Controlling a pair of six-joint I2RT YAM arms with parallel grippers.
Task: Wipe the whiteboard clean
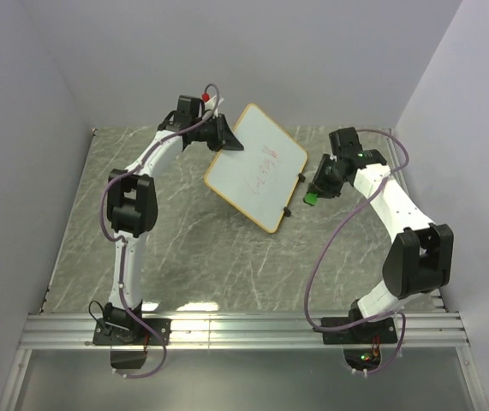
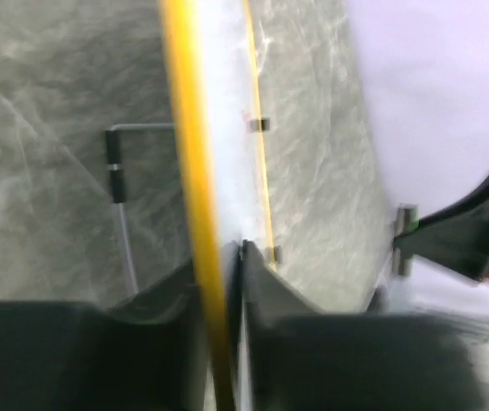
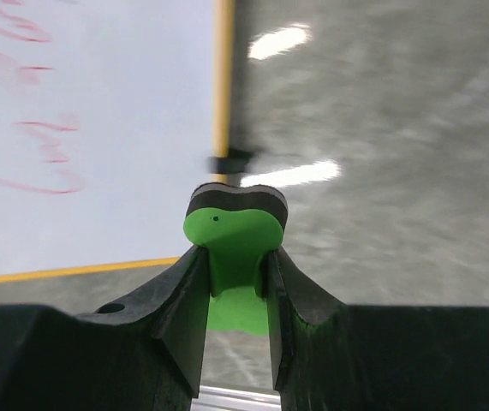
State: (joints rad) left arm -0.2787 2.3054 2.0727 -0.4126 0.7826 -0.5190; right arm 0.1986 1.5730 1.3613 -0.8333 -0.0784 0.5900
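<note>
Left claw (image 1: 229, 142) astride whiteboard (image 1: 257, 169) edge

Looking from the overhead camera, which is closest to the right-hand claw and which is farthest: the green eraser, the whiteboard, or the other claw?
1. green eraser, pinched in the right gripper itself.
2. whiteboard, just to its left.
3. left gripper, clamped on the board's far left edge.

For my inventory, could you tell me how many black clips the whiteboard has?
2 clips, both on the whiteboard, right edge: one farther, one nearer; others may be hidden.
</note>
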